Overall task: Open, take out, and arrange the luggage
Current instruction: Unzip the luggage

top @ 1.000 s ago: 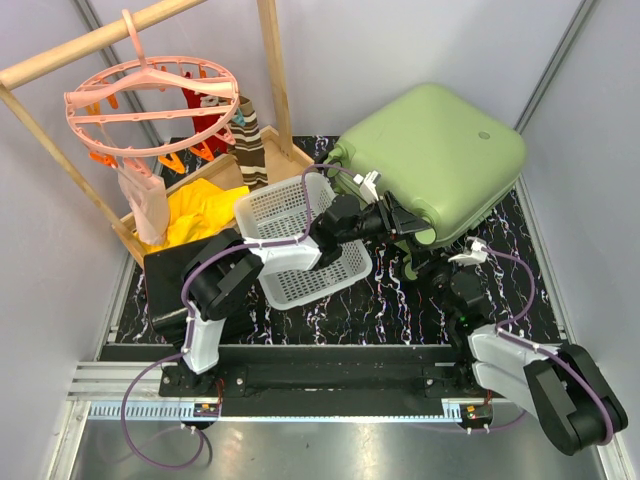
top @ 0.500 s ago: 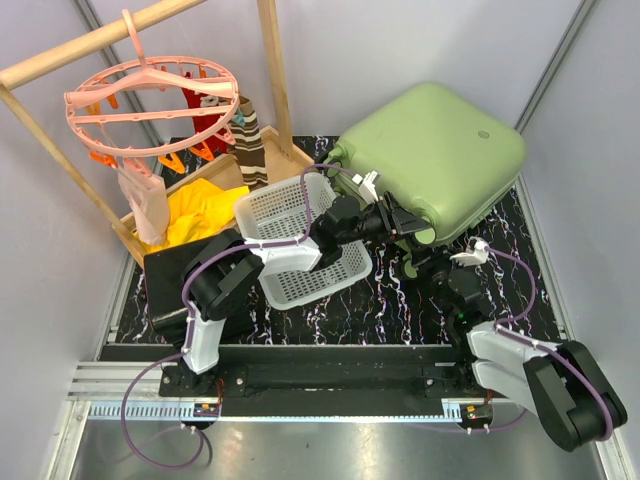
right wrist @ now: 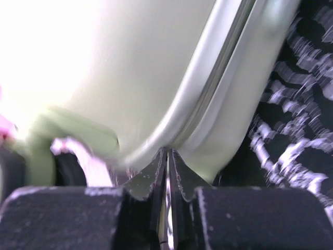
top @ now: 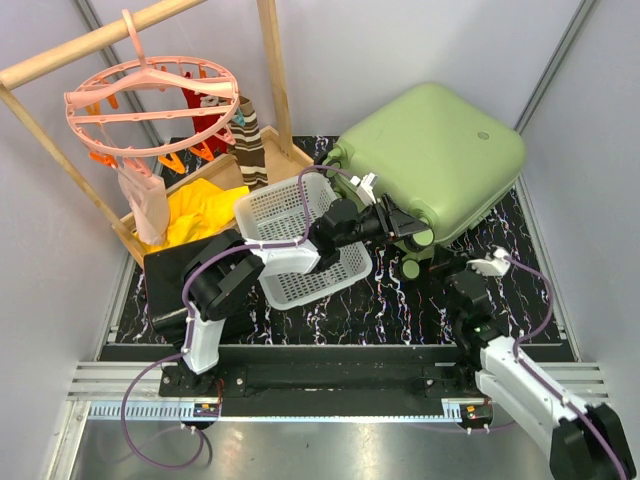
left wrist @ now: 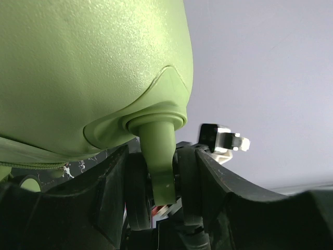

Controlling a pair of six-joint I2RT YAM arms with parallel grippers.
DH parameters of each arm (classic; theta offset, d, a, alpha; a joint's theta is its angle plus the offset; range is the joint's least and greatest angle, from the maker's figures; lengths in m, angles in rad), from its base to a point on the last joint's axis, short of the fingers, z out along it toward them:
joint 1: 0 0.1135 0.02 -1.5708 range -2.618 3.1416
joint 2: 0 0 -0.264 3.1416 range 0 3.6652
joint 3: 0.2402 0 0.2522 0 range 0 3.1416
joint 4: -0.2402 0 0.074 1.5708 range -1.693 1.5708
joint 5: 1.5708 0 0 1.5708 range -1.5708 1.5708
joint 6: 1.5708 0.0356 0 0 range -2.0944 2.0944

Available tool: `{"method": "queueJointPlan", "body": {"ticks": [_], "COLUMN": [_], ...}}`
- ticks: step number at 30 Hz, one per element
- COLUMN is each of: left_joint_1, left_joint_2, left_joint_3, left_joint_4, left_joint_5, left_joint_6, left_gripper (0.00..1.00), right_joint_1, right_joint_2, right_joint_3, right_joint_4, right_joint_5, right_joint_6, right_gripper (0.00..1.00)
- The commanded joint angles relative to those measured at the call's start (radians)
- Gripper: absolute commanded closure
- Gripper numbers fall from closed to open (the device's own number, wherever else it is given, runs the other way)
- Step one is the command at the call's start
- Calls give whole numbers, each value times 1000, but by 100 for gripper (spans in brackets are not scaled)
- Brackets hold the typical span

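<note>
The light-green luggage (top: 440, 150) lies closed at the back right, tilted, with its wheels toward the middle. My left gripper (top: 400, 225) reaches over the basket and is shut on a caster at the luggage's near corner. In the left wrist view the green caster stem (left wrist: 158, 156) and its dark wheels sit between my fingers (left wrist: 112, 182), under the shell (left wrist: 78, 67). My right gripper (top: 440, 268) sits low by the luggage's near edge. Its fingertips (right wrist: 167, 151) are pressed together at the shell's seam (right wrist: 208, 88). That view is blurred.
A white perforated basket (top: 262, 205) stands under my left arm. A black boxy case (top: 165, 270) is at the near left. A wooden rack (top: 275, 70) with a pink hanger ring (top: 150, 100), a yellow cloth (top: 200, 215) and a wooden tray stand at the back left.
My right arm has moved slightly to the right, still at the luggage's near edge. My left gripper has stayed on the caster.
</note>
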Motion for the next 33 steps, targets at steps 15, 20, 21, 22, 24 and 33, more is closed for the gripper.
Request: {"method": "queueJointPlan", "body": {"ticks": [15,20,21,22,24,33], "left_joint_1": [-36,-41,-45,-45,-45,-47], "left_joint_2": [-127,-122,-122,-122,-120,-104], "left_joint_3": [112,124,124,127,130,135], "left_joint_4": [335,331,331,331,333,351], "left_joint_5": [143,143,141,143,144,158], "left_joint_6": [-24,-29,-29,-31,-37,-60], "left_gripper": [100,100,100,100,100,100], "right_joint_1": [-13,5,8,13,22,76], "right_joint_2": [113,213,242,257,297,406], "right_joint_3": [-52,-53,-52,-52,-53,-27], "right_joint_4": [306,412,445,464,516,584], "right_joint_5": [-207,-256,-261,-261,-258,-202], "right_joint_6": [-159,-182,-187,-190,-193,-219], "right_gripper": [49,50,50,50,50,49]}}
